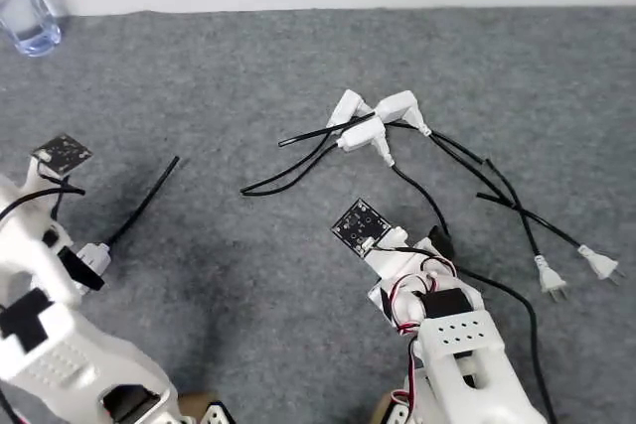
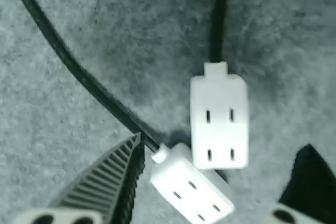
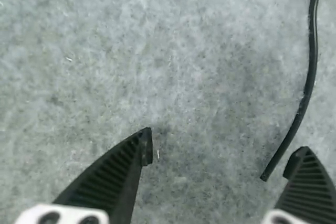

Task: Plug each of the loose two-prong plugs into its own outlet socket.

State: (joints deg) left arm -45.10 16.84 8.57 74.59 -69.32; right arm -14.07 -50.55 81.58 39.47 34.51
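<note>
While the left gripper (image 2: 223, 144) gapes over two outlet sockets (image 2: 219, 114), it holds nothing. The right gripper (image 3: 224, 141) gapes empty beside a cord (image 3: 307, 77).

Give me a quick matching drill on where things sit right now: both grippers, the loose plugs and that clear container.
Things:
1. left gripper
2. right gripper
3. two-prong plugs
4. clear container

Places or states:
A. at the far edge of the grey mat
B. open over the white outlet sockets
C. open beside the loose end of a black cable
D. lying unplugged, apart from the sockets

Pairs: 1-B, 2-C, 3-D, 4-A
</note>
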